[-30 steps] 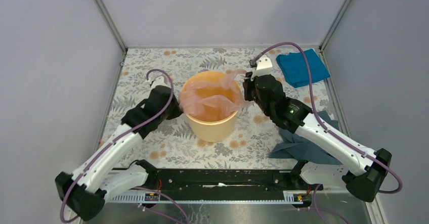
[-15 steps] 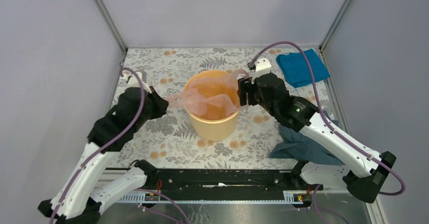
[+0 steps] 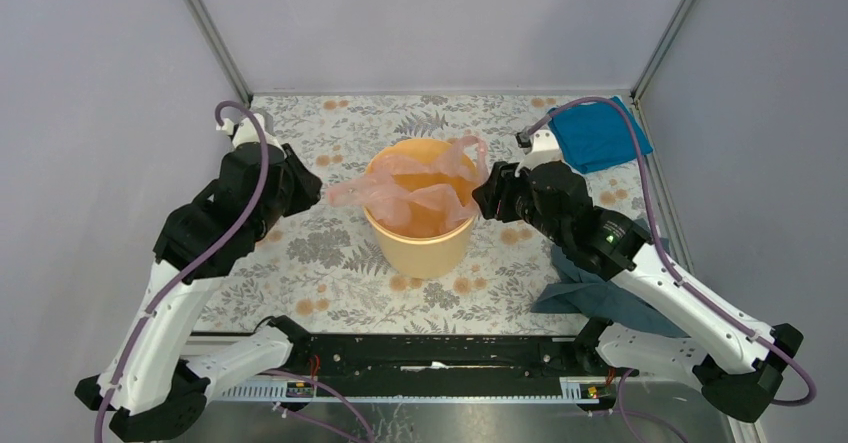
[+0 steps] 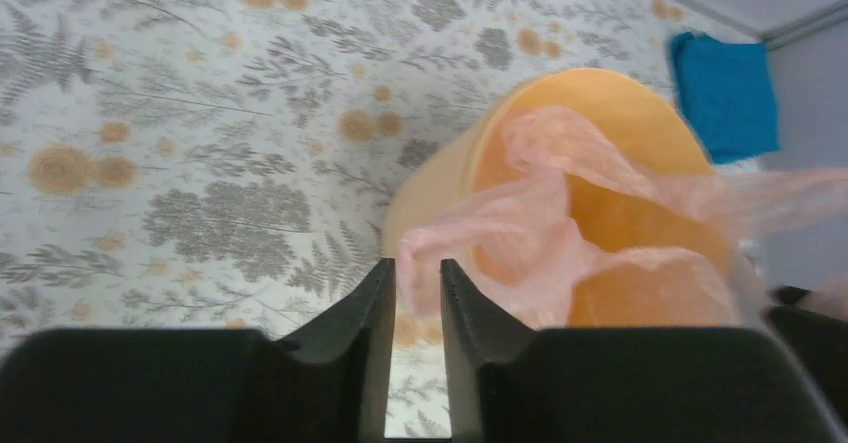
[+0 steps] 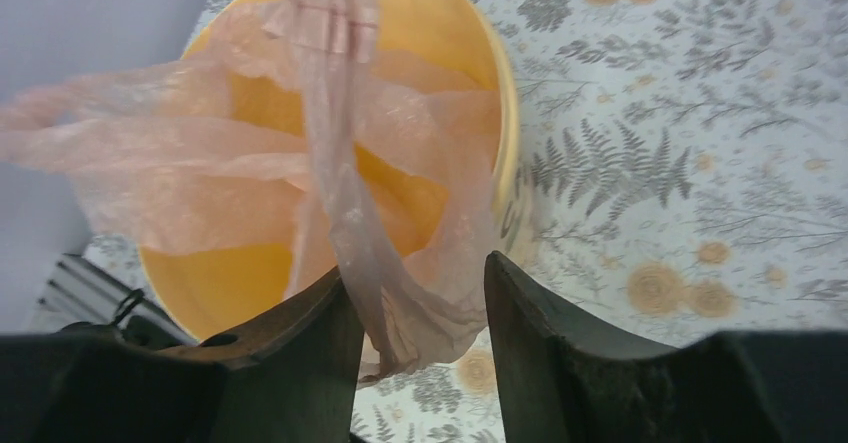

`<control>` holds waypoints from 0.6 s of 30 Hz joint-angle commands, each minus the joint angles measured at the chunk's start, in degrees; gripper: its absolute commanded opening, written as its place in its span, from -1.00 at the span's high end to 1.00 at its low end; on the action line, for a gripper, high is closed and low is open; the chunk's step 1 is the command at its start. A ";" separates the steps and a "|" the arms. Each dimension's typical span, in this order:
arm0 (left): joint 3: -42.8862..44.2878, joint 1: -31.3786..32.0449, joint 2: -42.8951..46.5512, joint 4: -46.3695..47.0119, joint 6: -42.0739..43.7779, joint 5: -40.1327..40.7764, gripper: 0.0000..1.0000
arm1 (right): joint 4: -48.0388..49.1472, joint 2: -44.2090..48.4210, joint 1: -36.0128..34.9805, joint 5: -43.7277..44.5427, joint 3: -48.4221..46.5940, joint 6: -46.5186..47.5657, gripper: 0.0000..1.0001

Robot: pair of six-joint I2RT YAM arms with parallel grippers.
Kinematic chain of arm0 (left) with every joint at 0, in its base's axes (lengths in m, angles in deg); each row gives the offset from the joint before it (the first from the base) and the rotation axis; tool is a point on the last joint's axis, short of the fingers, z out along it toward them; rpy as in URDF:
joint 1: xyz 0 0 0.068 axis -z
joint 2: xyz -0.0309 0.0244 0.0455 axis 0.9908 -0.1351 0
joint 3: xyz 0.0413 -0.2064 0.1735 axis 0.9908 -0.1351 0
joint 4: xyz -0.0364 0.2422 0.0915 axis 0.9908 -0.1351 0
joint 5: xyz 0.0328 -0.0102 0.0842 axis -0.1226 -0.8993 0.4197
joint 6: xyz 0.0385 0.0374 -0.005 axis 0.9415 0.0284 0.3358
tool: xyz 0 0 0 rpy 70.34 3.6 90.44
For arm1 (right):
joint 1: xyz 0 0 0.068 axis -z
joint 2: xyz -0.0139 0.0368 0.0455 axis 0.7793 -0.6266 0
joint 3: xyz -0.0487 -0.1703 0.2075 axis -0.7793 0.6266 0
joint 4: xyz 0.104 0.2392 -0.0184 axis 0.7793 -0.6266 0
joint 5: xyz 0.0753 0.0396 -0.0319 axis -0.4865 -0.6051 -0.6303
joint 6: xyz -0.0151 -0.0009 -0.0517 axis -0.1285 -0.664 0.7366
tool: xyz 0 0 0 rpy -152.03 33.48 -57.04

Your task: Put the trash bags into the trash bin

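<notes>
**Trash bin [image 3: 420,253] with the trash bag [image 3: 410,198] draped across its mouth.**
The floral table [image 3: 330,253] carries the yellow-orange bin at its centre. The pale-pink bag lies partly inside, one end stretched past the rim at 9 o'clock and a loop standing above the rim at 2 o'clock. Left gripper [image 4: 416,268], at 9 o'clock of the bin: jaws narrowly parted just short of the bag's end, grip not discernible. Right gripper [image 5: 418,271], at 3 o'clock: jaws released and wide apart, a bag strand hanging loose between them.

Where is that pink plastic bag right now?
Seen from above, the pink bag drapes across the mouth of the yellow bin mid-table, its ends reaching toward the left gripper and the right gripper.
</notes>
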 commanded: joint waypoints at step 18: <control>-12.04 0.01 1.44 22.56 -28.60 -28.16 -0.73 | 8.29 3.35 0.20 -4.63 3.39 -7.28 -0.02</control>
